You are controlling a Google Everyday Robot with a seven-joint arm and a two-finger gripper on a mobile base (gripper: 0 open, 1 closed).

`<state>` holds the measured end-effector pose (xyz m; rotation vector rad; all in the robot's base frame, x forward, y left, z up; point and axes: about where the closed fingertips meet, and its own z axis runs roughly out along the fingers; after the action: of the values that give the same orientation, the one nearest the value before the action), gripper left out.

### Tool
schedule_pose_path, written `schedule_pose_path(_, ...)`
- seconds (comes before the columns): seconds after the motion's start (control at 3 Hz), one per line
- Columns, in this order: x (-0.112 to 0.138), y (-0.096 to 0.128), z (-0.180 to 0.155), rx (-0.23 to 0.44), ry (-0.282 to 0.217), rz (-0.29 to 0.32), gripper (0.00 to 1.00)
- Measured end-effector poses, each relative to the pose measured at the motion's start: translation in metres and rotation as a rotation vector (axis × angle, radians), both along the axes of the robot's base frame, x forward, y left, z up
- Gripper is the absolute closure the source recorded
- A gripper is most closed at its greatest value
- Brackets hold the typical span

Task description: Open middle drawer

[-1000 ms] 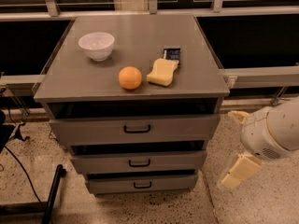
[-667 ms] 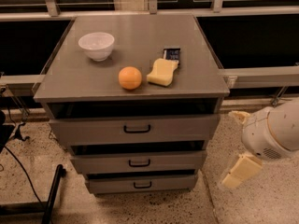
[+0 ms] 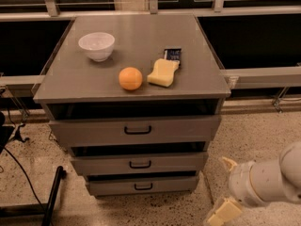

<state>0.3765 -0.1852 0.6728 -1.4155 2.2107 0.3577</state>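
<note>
Far left, on the speckled floor: a black pole (image 3: 51,197) leans low beside the cabinet, with a thin dark cable trailing near it.

Grey cabinet, centre of the scene, standing against a rail with dark panels behind it. Worktop (image 3: 141,32) carries four things:
- white bowl (image 3: 97,45), far left part, upright.
- orange (image 3: 130,78), nearer the front edge, right of the bowl.
- yellow sponge (image 3: 163,72), just beside the orange on its right, a small gap between them.
- dark packet (image 3: 172,54), behind the sponge and touching or partly under its far end; cannot tell which.

Below the worktop, three grey fronts are stacked, each with a small black bar handle and a dark gap above it. The top drawer (image 3: 94,132) is the tallest. The middle drawer (image 3: 103,164) sits directly under it, mid-sized, handle centred. Nothing is touching it. The bottom drawer (image 3: 108,186) is the narrowest and sits close to the floor.

Right, low and near: the gripper (image 3: 220,190) hangs over the floor just off the cabinet's right front corner, level with the two lower drawers. It is apart from the cabinet. The white rounded arm runs off the right edge. Fingers (image 3: 229,164) are cream-coloured and spread wide apart, one above and one below, gripping nothing.
</note>
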Motion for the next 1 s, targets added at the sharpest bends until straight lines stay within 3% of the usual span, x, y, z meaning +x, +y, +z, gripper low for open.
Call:
schedule_pose_path(0.33, -0.017, 0.024, -0.071, 0.123, 0.033, 0.005, 0.0)
schedule_pose_path(0.67, -0.021, 0.032, -0.097, 0.167, 0.067, 0.013, 0.0)
schedule_pose_path(1.0, -0.02, 0.033, -0.101, 0.168, 0.059, 0.021, 0.0)
